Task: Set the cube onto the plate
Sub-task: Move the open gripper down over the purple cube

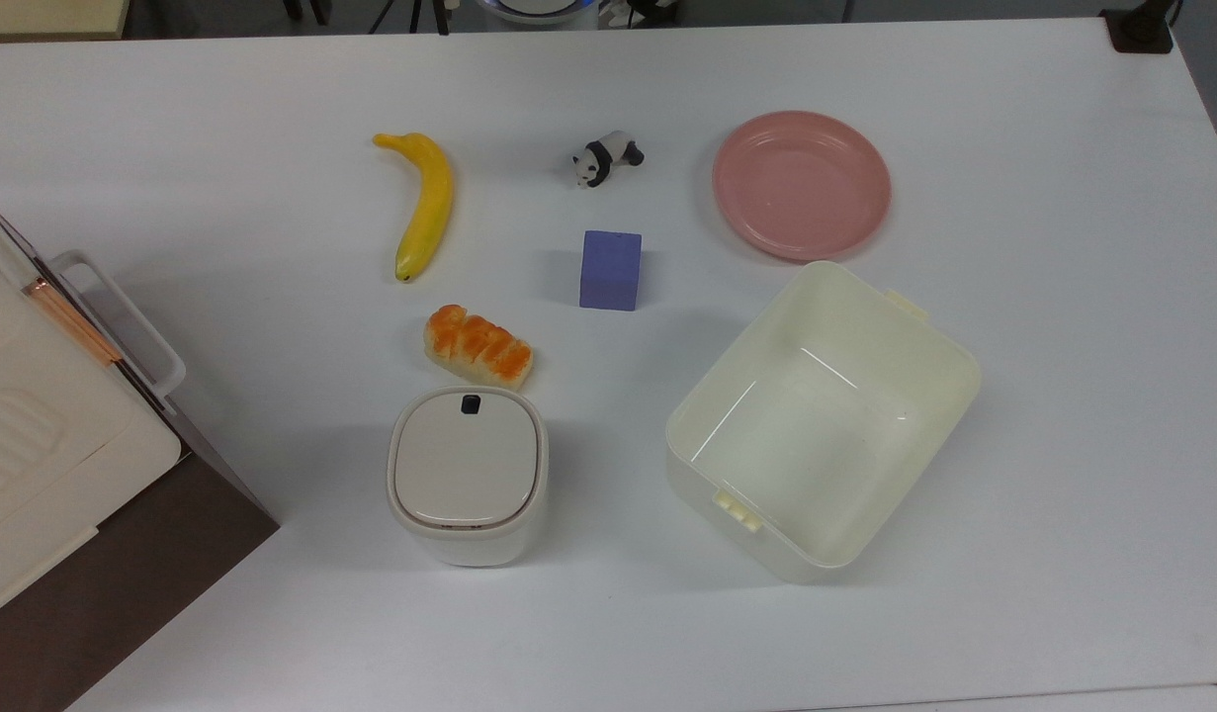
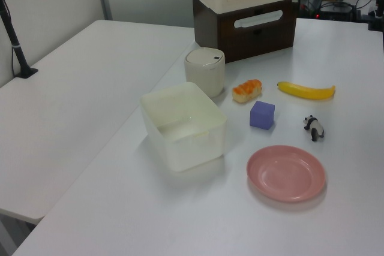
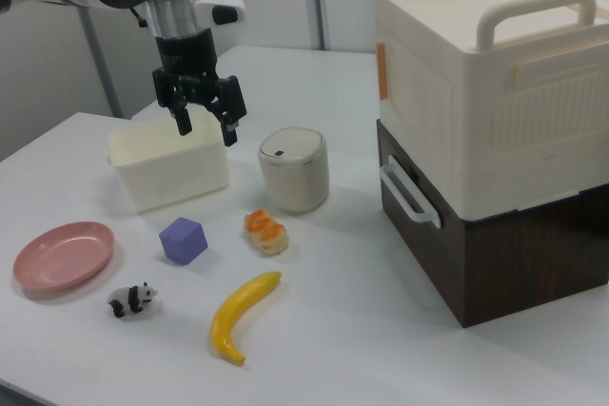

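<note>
End effector [image 3: 204,127] hangs open high above the table; I see the cube [image 1: 610,270] on the table [image 1: 1013,554], beside the plate [image 1: 801,185].

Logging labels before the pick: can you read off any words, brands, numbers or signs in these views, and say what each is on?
No readable text in these views.
The cube, the plate, the banana and the cream tub bear no markings.
The lidded bin has a small dark button on its lid, with no legible sign.
The cream crate shows ribbing and an orange strip, no lettering.
The hand shows no label.
</note>
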Controlling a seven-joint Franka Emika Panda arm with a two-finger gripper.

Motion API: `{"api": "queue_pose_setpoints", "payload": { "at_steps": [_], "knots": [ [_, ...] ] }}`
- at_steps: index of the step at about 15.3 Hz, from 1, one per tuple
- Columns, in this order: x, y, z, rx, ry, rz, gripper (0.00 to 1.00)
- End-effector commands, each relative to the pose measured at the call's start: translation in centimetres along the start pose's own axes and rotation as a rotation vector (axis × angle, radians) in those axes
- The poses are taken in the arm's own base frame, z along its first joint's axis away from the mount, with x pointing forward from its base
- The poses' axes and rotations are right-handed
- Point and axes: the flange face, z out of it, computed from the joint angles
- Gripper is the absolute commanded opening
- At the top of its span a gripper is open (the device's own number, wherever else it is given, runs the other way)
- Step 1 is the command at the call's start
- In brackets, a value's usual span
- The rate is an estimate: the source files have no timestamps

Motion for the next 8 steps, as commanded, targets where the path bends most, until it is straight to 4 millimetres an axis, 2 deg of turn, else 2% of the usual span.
{"api": "queue_pose_setpoints", "payload": {
  "at_steps": [1, 8],
  "knots": [
    [-0.6, -0.8, 0.3, -0.015, -0.041, -0.022, 1.00],
    [-0.3, -1.9, 1.2, -0.004, -0.046, -0.041, 1.00]
  ]
}}
